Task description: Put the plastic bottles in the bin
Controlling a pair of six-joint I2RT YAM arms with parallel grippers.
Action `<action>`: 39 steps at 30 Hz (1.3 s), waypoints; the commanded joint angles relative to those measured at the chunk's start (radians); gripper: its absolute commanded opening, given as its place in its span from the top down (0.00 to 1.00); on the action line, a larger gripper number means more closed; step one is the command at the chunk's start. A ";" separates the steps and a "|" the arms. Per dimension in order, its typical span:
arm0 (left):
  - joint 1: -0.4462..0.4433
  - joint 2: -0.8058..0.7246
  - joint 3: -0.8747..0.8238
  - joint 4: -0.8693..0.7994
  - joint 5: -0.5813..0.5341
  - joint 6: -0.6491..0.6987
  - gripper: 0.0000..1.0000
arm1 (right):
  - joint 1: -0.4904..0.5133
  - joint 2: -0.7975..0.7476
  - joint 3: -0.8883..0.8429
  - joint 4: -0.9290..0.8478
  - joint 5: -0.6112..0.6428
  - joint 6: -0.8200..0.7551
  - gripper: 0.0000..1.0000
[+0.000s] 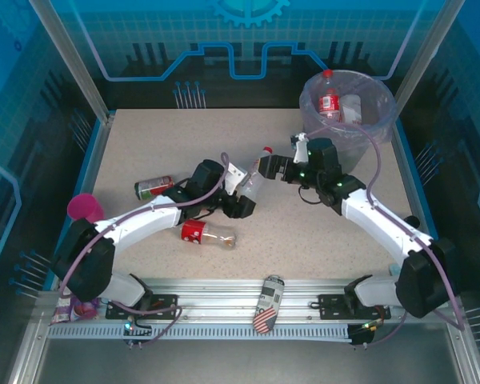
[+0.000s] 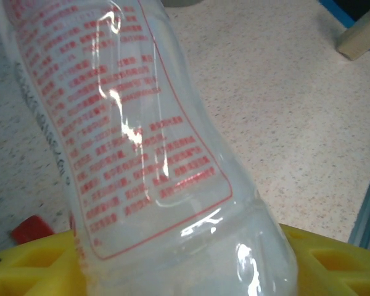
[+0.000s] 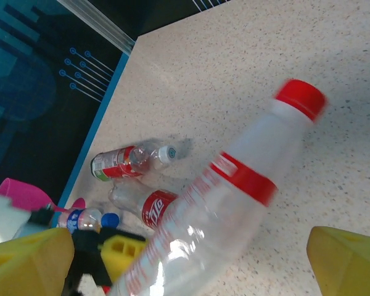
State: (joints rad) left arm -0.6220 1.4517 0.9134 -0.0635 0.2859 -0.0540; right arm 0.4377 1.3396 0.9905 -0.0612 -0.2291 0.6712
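A clear plastic bottle (image 1: 254, 178) with red print and a red cap hangs tilted over the table's middle. My left gripper (image 1: 244, 202) is shut on its base, which fills the gap between the yellow fingers (image 2: 333, 262). My right gripper (image 1: 276, 168) is open around the bottle's (image 3: 234, 197) upper body, with the fingers (image 3: 31, 259) well apart from it. The bottle looks blurred there. The bin (image 1: 368, 132), lined with a lavender bag, stands at the back right with a red-labelled bottle (image 1: 329, 100) inside.
Three more bottles lie on the table: a red-labelled one (image 1: 208, 234) in front of my left gripper, a red-and-green one (image 1: 154, 187) to its left, and a blue-capped one near the left edge. A pink cup (image 1: 84, 208) stands at the left edge. A printed can (image 1: 268, 304) rests on the front rail.
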 commanded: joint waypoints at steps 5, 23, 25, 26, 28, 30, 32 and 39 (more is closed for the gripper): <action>-0.043 -0.022 -0.024 0.156 -0.010 -0.011 0.36 | 0.014 0.138 0.067 0.033 0.013 0.094 0.03; -0.066 -0.039 -0.062 0.212 -0.093 -0.056 0.30 | 0.013 0.110 0.053 0.062 0.041 0.094 0.43; -0.067 -0.051 -0.061 0.204 -0.106 -0.074 0.25 | 0.013 0.097 0.068 0.061 0.049 0.077 0.43; -0.067 -0.059 -0.062 0.197 -0.116 -0.084 0.21 | 0.012 0.091 0.083 0.053 0.053 0.059 0.43; -0.068 -0.080 -0.057 0.166 -0.139 -0.111 0.12 | 0.009 0.081 0.136 0.014 0.070 0.000 0.43; -0.068 -0.106 -0.047 0.114 -0.168 -0.145 0.04 | 0.006 0.070 0.212 -0.052 0.110 -0.094 0.44; -0.068 -0.130 -0.030 0.039 -0.214 -0.179 0.01 | -0.001 0.060 0.289 -0.113 0.166 -0.189 0.46; -0.056 -0.218 -0.008 -0.268 -0.398 -0.383 0.01 | -0.101 0.021 0.510 -0.196 0.343 -0.459 0.52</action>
State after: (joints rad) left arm -0.6834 1.2827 0.8833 -0.1497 -0.0074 -0.3103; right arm 0.3897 1.3960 1.4265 -0.2100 -0.0002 0.3782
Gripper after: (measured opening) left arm 0.991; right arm 0.487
